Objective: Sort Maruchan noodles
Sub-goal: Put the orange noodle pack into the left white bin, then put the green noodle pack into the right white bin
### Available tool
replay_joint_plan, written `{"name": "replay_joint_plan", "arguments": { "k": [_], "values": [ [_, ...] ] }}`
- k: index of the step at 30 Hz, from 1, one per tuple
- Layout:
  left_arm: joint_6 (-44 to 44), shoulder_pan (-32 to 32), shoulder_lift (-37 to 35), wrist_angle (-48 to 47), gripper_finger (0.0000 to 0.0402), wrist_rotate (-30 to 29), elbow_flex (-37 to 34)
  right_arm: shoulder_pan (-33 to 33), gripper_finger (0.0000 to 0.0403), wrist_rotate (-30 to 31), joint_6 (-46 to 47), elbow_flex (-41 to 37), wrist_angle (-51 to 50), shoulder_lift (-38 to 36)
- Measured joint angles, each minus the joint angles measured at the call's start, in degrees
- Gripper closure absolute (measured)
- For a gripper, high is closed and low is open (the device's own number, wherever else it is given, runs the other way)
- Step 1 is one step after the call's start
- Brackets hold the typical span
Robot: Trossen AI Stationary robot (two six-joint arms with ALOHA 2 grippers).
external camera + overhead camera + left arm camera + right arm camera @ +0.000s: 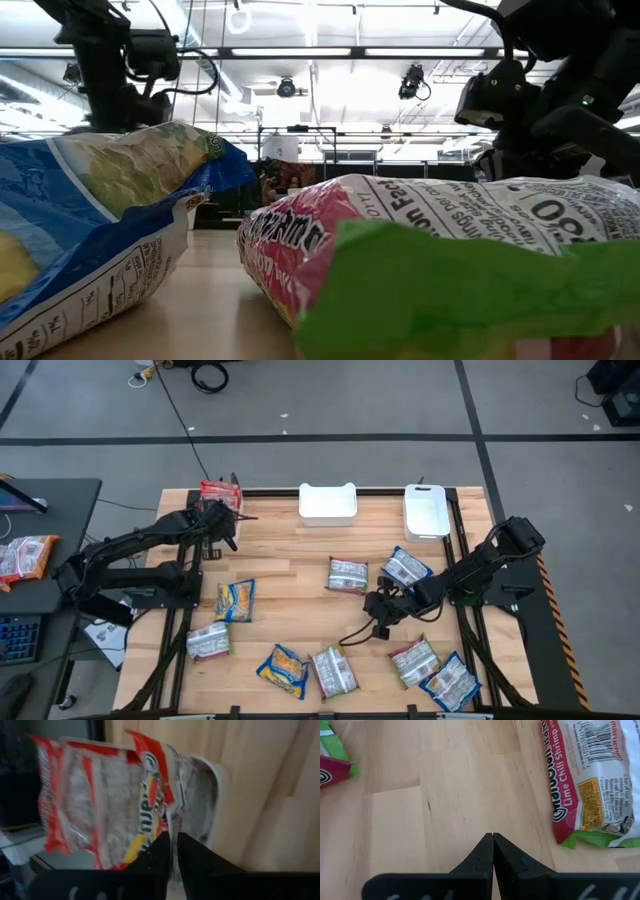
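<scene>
My left tool sits at the counter's far left corner, over a bin holding red packets. Through its wrist camera I see its fingers a narrow gap apart, with the edge of a red packet running into that gap; I cannot tell whether they pinch it. My right tool hovers low near mid-counter, fingers pressed together on nothing, bare wood below and a lime-chili packet just beside it. Two white bins line the far edge. The other packets lie loose: a silvery one, a blue one, and more along the near edge.
</scene>
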Motion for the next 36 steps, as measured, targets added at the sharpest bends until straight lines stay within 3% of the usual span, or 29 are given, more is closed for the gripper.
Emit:
{"name": "replay_joint_plan", "arguments": {
  "k": [7,17,22,29,32,36],
  "values": [
    [-9.6,0.1,0.0,-11.1,0.0319,1.0,0.0,0.0,0.0389,-0.2,-1.1,0.0,0.1,0.0],
    [-14.3,0.1,0.0,-9.8,0.0271,-3.0,0.0,1.1,0.0383,-0.9,-10.3,0.0,10.1,0.0],
    [-14.5,0.1,0.0,-9.7,0.0226,-8.2,0.1,1.0,0.0375,3.8,-10.6,0.0,10.1,0.0],
    [-22.3,-0.8,0.0,-15.3,0.0164,-8.5,6.5,-1.8,0.0380,10.0,-14.9,0.0,9.8,0.0],
    [-26.6,-2.7,0.0,-18.1,0.0143,-5.9,11.9,-4.0,0.0386,11.4,-15.9,0.0,9.8,0.0],
    [-32.4,-6.3,0.0,-17.1,0.0129,2.9,18.8,-6.4,0.0394,13.8,-16.5,0.0,9.7,0.0]
  ]
}}
